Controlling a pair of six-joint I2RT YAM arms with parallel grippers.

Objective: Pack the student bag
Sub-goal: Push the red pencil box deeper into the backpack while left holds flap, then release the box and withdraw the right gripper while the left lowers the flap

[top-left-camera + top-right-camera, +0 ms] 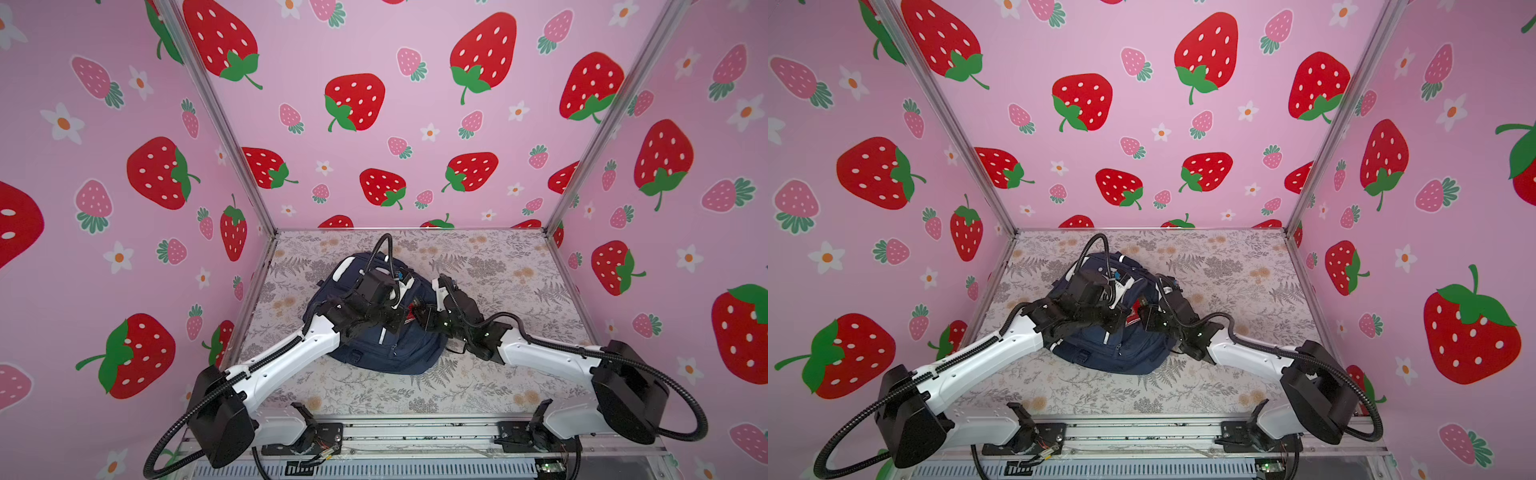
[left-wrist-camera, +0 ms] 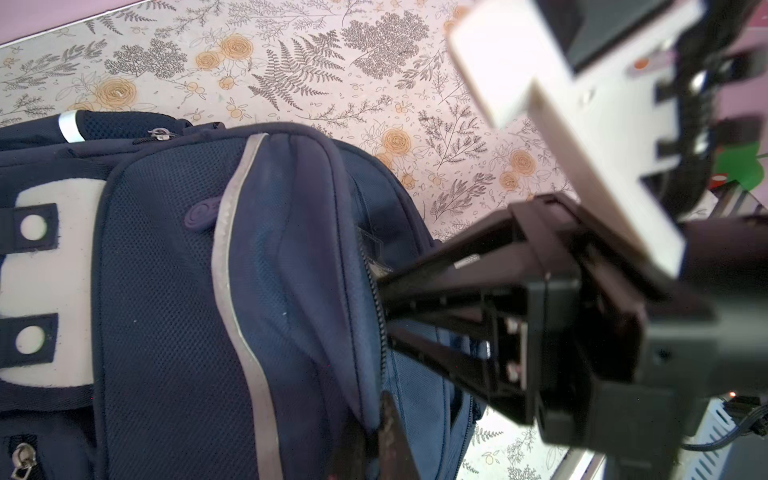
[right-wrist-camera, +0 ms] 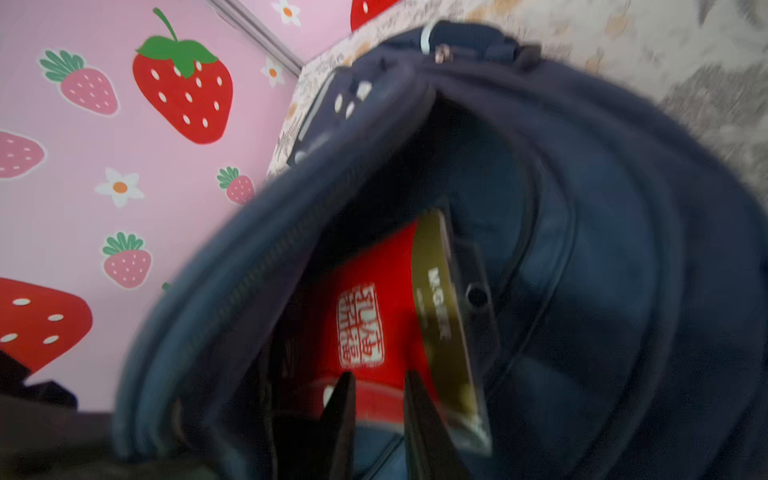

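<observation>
In both top views the large navy-blue fabric student bag (image 1: 386, 357) (image 1: 1113, 357) lies flat on the floral-printed tabletop (image 1: 498, 270) (image 1: 1225, 266), a little toward 9 o'clock from its middle, inside pink strawberry-print walls (image 1: 374, 50). The white-and-black left arm (image 1: 291, 353) reaches in from 7 o'clock and crosses over the bag. The matching right arm (image 1: 540, 349) comes in from 4 o'clock and meets the bag at its 3 o'clock side, where a corner of a flat red cover (image 1: 411, 311) (image 1: 1133, 316) shows between the two arm ends. In the left wrist view the bag (image 2: 166, 332) shows its white patch with black squares (image 2: 79, 270) and a thin grey reflective stripe (image 2: 226, 291). The left fingers (image 2: 392, 440) are closed tight, pinching the zip edge of the bag's flap, while the right fingers (image 2: 436, 286) pass that zip into the mouth. The right wrist view is blurred, yet the bag (image 3: 623, 291) gapes like a tent. Inside it the red cover (image 3: 374, 266), marked with a white square stamp, lies against an olive-gold flat pack with pale lettering (image 3: 436, 324). The right fingers (image 3: 343, 415) stand a narrow gap apart before the red cover's near edge; the blur hides whether they touch it.
</observation>
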